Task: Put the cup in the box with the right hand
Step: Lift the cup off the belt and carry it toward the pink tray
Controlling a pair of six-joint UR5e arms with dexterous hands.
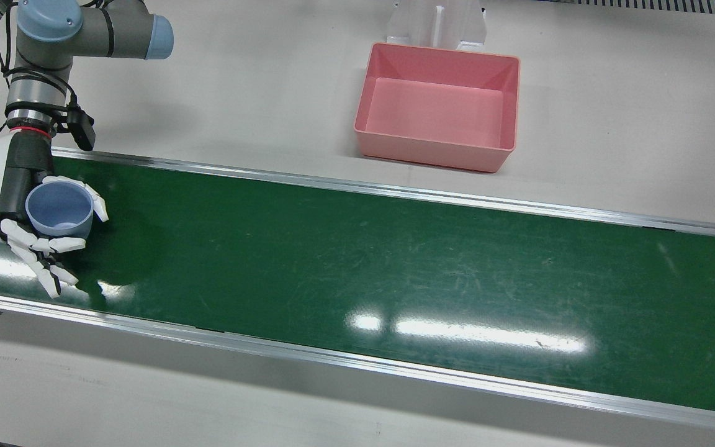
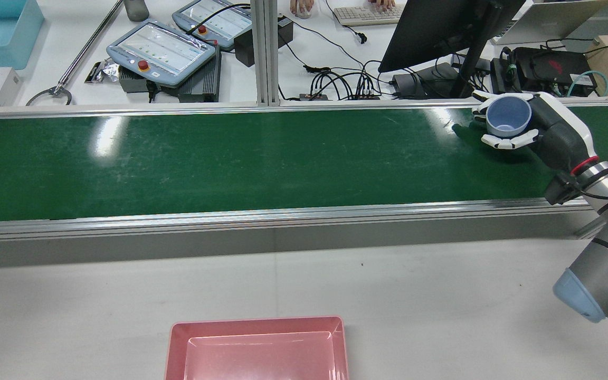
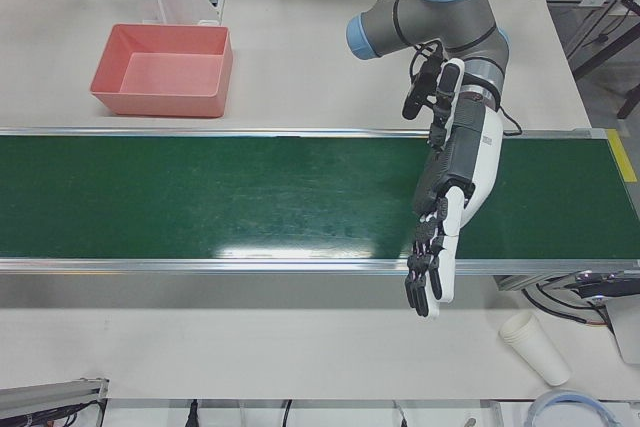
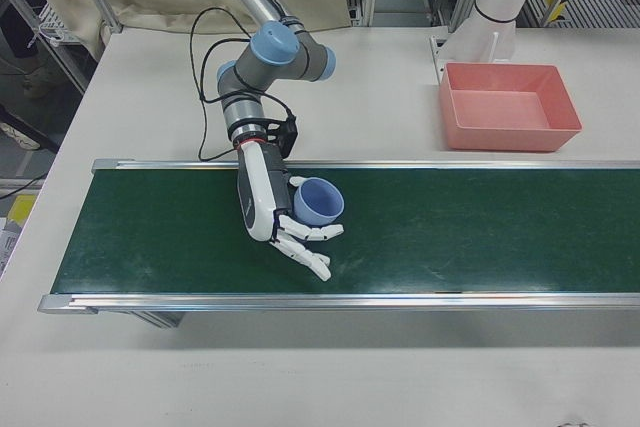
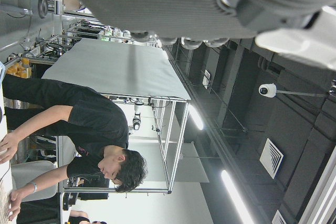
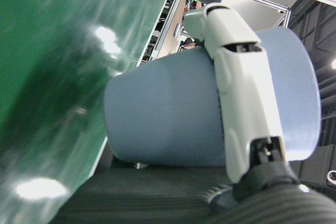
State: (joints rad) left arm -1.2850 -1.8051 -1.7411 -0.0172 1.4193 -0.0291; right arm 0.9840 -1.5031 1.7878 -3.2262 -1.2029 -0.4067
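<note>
A blue cup (image 1: pixel 59 208) stands upright in my right hand (image 1: pixel 13 186), whose fingers (image 1: pixel 53 244) are shut around its wall, over the green conveyor belt (image 1: pixel 357 261). The cup also shows in the rear view (image 2: pixel 509 115), the right-front view (image 4: pixel 318 200) and close up in the right hand view (image 6: pixel 168 114). The pink box (image 1: pixel 438 149) sits empty on the white table beyond the belt, far from the cup. My left hand (image 3: pixel 450 197) hangs open and empty over the belt's operator-side edge, fingers straight.
A white pedestal (image 1: pixel 438 25) stands right behind the box. Stacked paper cups (image 3: pixel 535 347) lie on the table near the left hand. Teach pendants (image 2: pixel 161 53), cables and a monitor (image 2: pixel 441 26) sit beyond the belt's operator-side rail.
</note>
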